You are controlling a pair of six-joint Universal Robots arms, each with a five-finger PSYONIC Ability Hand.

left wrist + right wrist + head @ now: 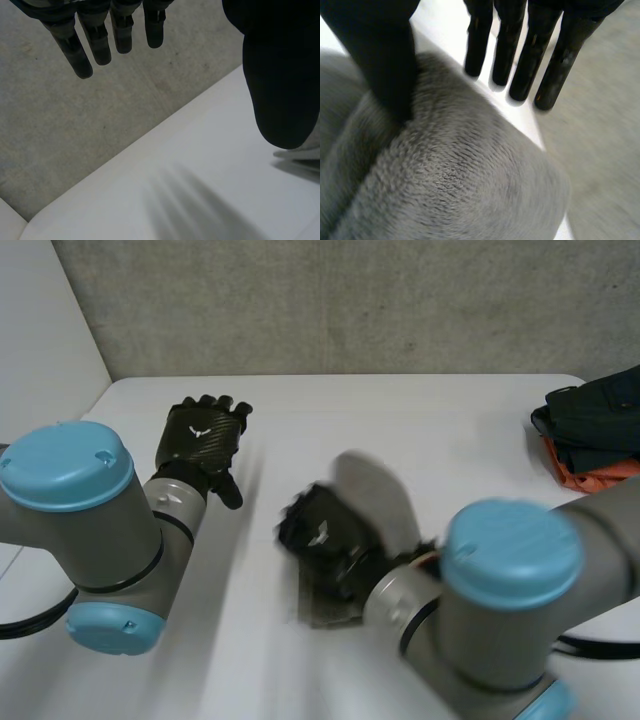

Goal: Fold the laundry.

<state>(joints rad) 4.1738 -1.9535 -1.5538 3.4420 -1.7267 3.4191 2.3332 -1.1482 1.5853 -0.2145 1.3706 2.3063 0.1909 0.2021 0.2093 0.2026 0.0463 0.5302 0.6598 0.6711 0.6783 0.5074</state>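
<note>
Right hand [318,535]: fingers [512,55] straight and held away from the thumb [385,55], nothing clamped between them. The thumb tip rests on the grey cloth [460,170], a thick, fuzzy piece. The fingertips reach past its edge and hang over bare table [420,410]. So the cloth lies under my palm and back toward the wrist, not at the fingertips. From the head view it runs as a longish strip from just beyond the right hand to under that wrist, long axis roughly along my forearm. Its outline is partly covered by hand and arm, and I cannot tell whether it already carries a fold. Over to the side, left hand [203,435]: fingers straight, thumb out, holding nothing, above bare table and well apart from the cloth, which lies off its thumb side. Judgement: the right hand is much the nearer, so the fold starts there. It would need to draw back until the fingertips meet the edge by the thumb, then close on it. The left would have to cross toward the right to take the other end. A dark garment [595,420] on an orange garment [590,472] sits far out beyond my right arm, probably finished work. Risk: thick pile may slip from a shallow pinch.
</note>
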